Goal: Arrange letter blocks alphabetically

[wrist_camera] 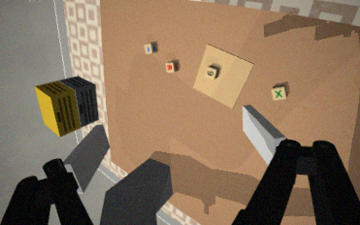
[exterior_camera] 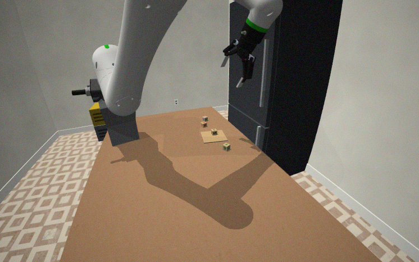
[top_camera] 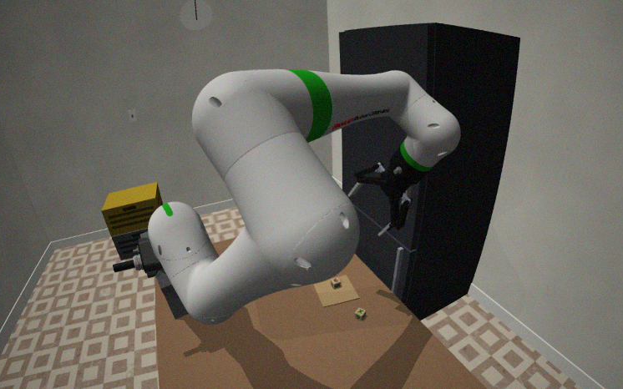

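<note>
Overhead, the gripper [exterior_camera: 233,66] is held high above the table [exterior_camera: 185,201], in front of the dark fridge [exterior_camera: 302,81], with its fingers spread wide and nothing grasped between them. On the table, a tan mat [exterior_camera: 213,136] is seen lying flat near the right edge. One block marked 6 [wrist_camera: 212,71] is set on the mat. A block with a green X [wrist_camera: 279,92] is found off the mat, just beside its near corner. Two more blocks are placed beyond the far side of the mat: one with a red letter [wrist_camera: 172,66] closer to it, and one with a blue letter [wrist_camera: 148,48] farther off. A yellow and black box [wrist_camera: 67,105] is seen on the floor behind the arm's base.
</note>
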Controlling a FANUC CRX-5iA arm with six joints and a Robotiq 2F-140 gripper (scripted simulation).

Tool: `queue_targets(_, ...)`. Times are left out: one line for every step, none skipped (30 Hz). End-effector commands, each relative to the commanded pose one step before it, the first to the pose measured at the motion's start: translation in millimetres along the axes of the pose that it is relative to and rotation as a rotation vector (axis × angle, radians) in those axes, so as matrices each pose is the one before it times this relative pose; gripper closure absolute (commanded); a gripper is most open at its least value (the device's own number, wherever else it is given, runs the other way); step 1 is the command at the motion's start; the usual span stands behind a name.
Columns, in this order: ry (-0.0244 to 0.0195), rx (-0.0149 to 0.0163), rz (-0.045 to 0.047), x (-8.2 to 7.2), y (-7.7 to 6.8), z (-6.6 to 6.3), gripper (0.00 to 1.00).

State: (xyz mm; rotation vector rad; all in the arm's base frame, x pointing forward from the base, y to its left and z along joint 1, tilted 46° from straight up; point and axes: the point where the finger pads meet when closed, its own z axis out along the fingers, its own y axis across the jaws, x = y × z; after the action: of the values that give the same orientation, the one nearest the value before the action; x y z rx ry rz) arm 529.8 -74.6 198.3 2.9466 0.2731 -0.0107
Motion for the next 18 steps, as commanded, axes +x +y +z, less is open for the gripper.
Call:
queue_targets(0.00889,-0.08862,-0.10712,9.26,30.84,41.36,0.0)
queue_targets(-0.002,-0.01422,-0.02328,0.19,4.3,7.41,0.0)
queue_targets(0.0,0.0,0.0,0.0,0.0,0.0,0.0)
queue_targets(0.0,0.0,0.0,0.0,0.0,0.0,0.0)
queue_targets(-0.00666,-0.03887,-0.07017,0.05,11.23,21.09,0.0)
queue_targets(-0.00205,-0.01034,-0.02055,-0.21,2.67,5.94,0.0)
queue_targets(-0.00204,-0.00972,-0.02017,-0.26,2.41,5.71,0.0)
queue_targets(-0.00236,-0.01067,-0.02317,-0.34,2.52,6.43,0.0)
queue_targets(-0.0026,-0.01114,-0.02545,-0.42,2.48,6.92,0.0)
queue_targets(-0.00269,-0.01096,-0.02648,-0.48,2.26,7.04,0.0)
queue_targets(-0.00261,-0.01015,-0.02596,-0.5,1.92,6.75,0.0)
queue_targets(-0.00262,-0.0098,-0.02652,-0.53,1.67,6.75,0.0)
queue_targets(-0.00251,-0.00907,-0.02603,-0.52,1.36,6.49,0.0)
queue_targets(-0.00254,-0.00894,-0.02725,-0.54,1.15,6.66,0.0)
queue_targets(-0.00244,-0.00839,-0.02722,-0.52,0.87,6.53,0.0)
queue_targets(-0.00227,-0.00767,-0.0265,-0.47,0.6,6.23,0.0)
queue_targets(-0.00227,-0.0076,-0.02805,-0.46,0.37,6.48,0.0)
queue_targets(-0.00206,-0.00689,-0.02724,-0.4,0.11,6.17,0.0)
